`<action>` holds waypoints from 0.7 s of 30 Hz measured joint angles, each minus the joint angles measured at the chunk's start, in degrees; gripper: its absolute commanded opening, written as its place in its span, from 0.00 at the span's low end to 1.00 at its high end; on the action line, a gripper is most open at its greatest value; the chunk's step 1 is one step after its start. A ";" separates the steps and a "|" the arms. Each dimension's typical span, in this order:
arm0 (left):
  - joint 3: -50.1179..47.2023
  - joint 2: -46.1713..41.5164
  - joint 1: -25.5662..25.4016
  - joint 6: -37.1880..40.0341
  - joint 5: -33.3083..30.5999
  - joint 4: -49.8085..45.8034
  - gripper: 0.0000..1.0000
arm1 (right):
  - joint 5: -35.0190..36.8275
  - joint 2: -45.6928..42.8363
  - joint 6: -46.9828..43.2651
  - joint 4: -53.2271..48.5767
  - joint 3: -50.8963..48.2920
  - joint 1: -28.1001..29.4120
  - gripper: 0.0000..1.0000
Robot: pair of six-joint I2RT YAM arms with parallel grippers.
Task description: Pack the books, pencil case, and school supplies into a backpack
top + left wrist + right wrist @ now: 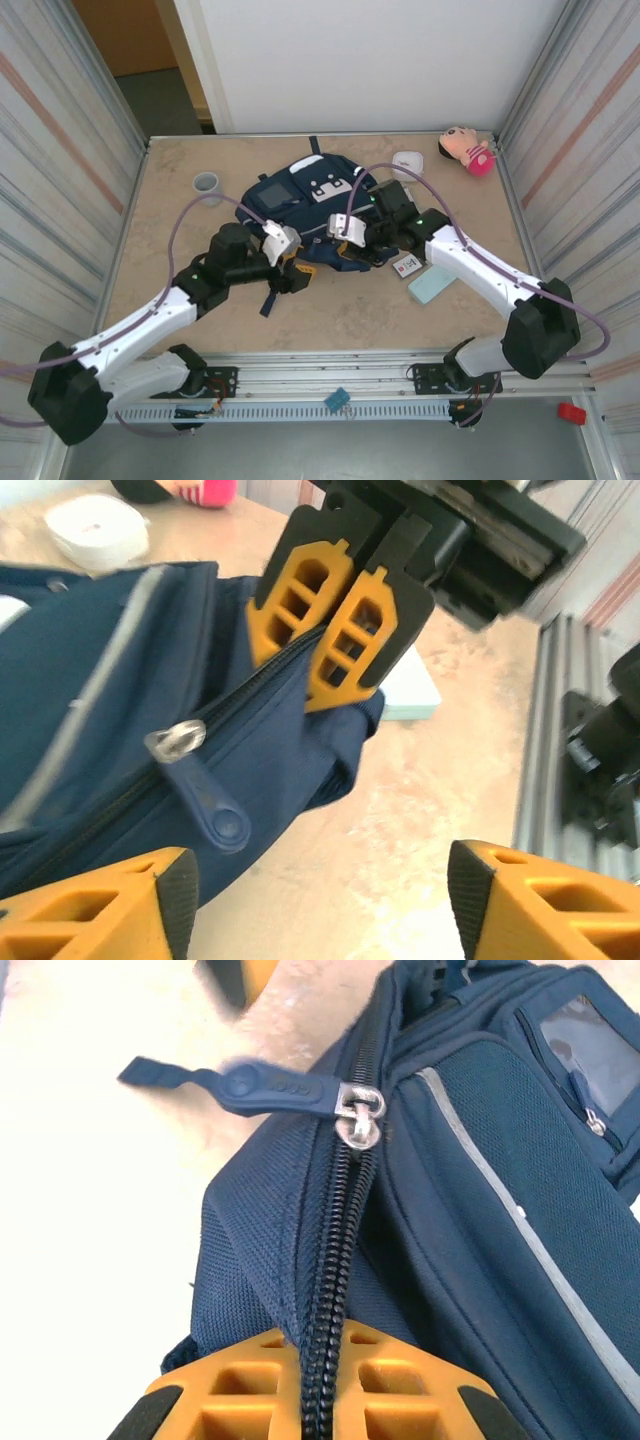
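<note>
The navy backpack (300, 205) lies mid-table with its zip closed. My right gripper (352, 238) is shut on the zip seam of the backpack (480, 1160), its orange fingers (345, 630) pinching the fabric edge. My left gripper (320, 895) stands open over the backpack's near edge, just beside the blue zip pull (205, 800), which hangs free. The same zip pull (280, 1088) lies loose on the backpack's edge. The teal pencil case (432, 284) and a small white packet (406, 264) rest on the table right of the backpack. The books are out of view.
A grey cup (206, 183) stands back left, a white rounded box (407, 162) behind the backpack, and a pink plush toy (467, 150) in the back right corner. Metal rails (330, 375) run along the near edge.
</note>
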 measured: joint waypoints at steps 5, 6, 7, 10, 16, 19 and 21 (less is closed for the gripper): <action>0.00 -5.16 0.00 11.72 -4.04 -5.01 0.89 | -4.61 -2.05 -9.44 -5.99 0.00 -1.90 0.00; -0.02 -5.53 0.00 14.23 -4.76 -5.33 0.89 | -5.16 -2.34 -10.71 -7.06 0.00 -1.92 0.00; -0.02 -5.60 0.00 15.89 -5.27 -5.44 0.89 | -5.77 -2.51 -11.80 -7.93 0.00 -1.92 0.00; -0.02 -4.26 0.00 21.51 -6.47 -5.22 0.89 | -7.04 -2.80 -13.90 -9.90 0.00 -1.92 0.00; -0.02 4.83 0.00 28.87 -7.04 -3.96 0.70 | -7.74 -3.32 -15.58 -10.75 0.00 -1.95 0.00; -0.04 8.26 0.02 31.10 -7.34 -2.16 0.52 | -7.72 -3.50 -16.20 -11.15 0.00 -2.12 0.00; -0.26 9.05 0.11 31.98 -7.21 -0.33 0.32 | -8.20 -3.67 -16.22 -11.69 -0.04 -2.80 0.00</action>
